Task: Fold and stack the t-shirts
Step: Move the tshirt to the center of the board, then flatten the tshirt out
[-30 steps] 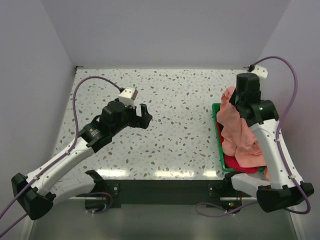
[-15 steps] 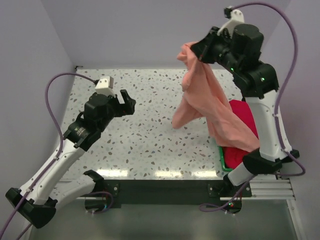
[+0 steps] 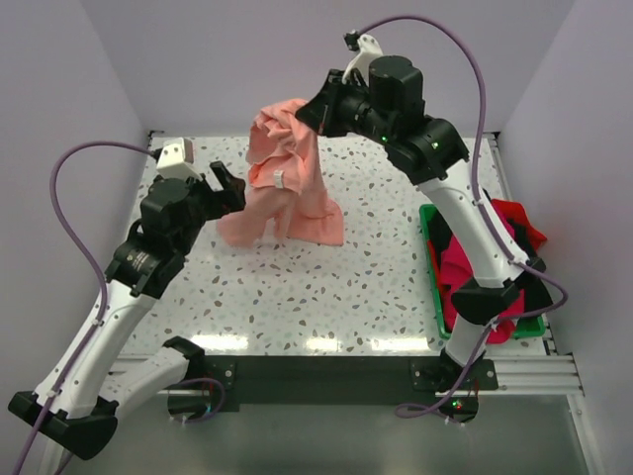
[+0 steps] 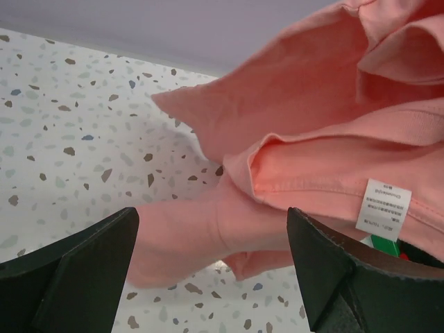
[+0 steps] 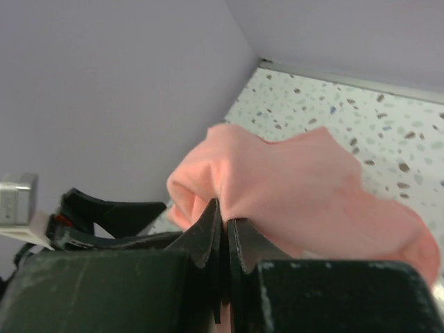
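Salmon-pink cloth t-shirt (image 3: 297, 198): held by right gripper (image 3: 309, 111), jaws clamped; left gripper (image 3: 227, 188), jaws spread, should pinch lower hem.

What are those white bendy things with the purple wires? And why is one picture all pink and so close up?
Those are two robot arms bolted to a speckled table. One picture looks down on them from above. The other two come from little cameras on the arms' wrists, so everything there looks very close.

The right claw is pinching a pink t-shirt and holding it up high, while the shirt's bottom hangs in the air above the table. The left claw is open beside the shirt and holds nothing. Its camera points right at the shirt, so it sees mostly pink cloth and a white label.

On the right, a green tray holds more shirts, red, pinkish and black.
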`<state>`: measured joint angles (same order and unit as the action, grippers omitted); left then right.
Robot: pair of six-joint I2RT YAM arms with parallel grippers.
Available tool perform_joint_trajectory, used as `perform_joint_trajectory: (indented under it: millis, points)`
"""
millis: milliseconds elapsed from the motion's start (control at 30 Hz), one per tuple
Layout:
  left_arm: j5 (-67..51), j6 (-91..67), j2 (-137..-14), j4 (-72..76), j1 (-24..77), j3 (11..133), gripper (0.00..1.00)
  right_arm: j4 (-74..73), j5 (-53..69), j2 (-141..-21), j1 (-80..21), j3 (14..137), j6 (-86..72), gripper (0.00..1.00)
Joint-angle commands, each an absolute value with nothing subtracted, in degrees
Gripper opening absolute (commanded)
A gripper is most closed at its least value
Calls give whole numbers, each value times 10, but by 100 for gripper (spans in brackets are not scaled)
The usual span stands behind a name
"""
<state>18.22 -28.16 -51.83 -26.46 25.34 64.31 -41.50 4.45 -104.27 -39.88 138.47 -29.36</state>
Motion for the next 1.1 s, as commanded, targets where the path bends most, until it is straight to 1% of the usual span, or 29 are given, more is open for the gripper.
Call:
perform_joint_trajectory:
  millis: [0,33,100,133,200,233,300,333,367,400,467,500,567,600,667,700,800,900,1067]
  points:
    - [192,-294,-522,-265,249,644,93,-345,32,-980,-354,1291,-307,0]
    - [190,-298,-526,-264,248,639,93,-328,65,-950,-312,1199,-318,0]
    - [183,-308,-532,-256,247,618,93,-275,85,-926,-270,1101,-336,0]
    - [178,-317,-538,-252,246,609,93,-272,82,-922,-236,1033,-333,0]
    - [157,-329,-545,-236,247,581,92,-282,74,-932,-208,987,-323,2]
    - [149,-340,-554,-230,246,571,92,-286,76,-938,-180,949,-322,15]
    - [122,-351,-562,-211,246,537,90,-294,80,-947,-158,912,-311,35]
    - [113,-364,-569,-204,246,523,90,-296,70,-941,-158,878,-302,52]
    - [106,-369,-572,-190,246,494,89,-293,44,-923,-161,857,-288,58]
    - [100,-379,-579,-181,246,481,88,-273,38,-911,-172,808,-284,66]
    - [90,-388,-587,-164,246,447,87,-265,3,-891,-190,770,-279,69]
    - [88,-395,-595,-158,245,438,87,-261,-11,-874,-220,739,-276,72]
    - [76,-403,-604,-142,244,416,85,-262,-45,-862,-260,712,-273,73]
    - [68,-412,-612,-134,243,410,84,-252,-71,-853,-300,697,-277,73]
    - [48,-424,-621,-108,243,390,82,-233,-78,-846,-336,650,-293,73]
    - [42,-436,-633,-100,243,385,82,-222,-103,-848,-375,629,-299,73]
    - [40,-461,-660,-70,243,372,79,-215,-149,-868,-436,610,-314,73]
    - [42,-490,-689,-26,243,362,77,-218,-171,-905,-483,613,-320,73]
    - [82,-512,-740,17,240,379,76,-213,-214,-955,-541,617,-330,73]
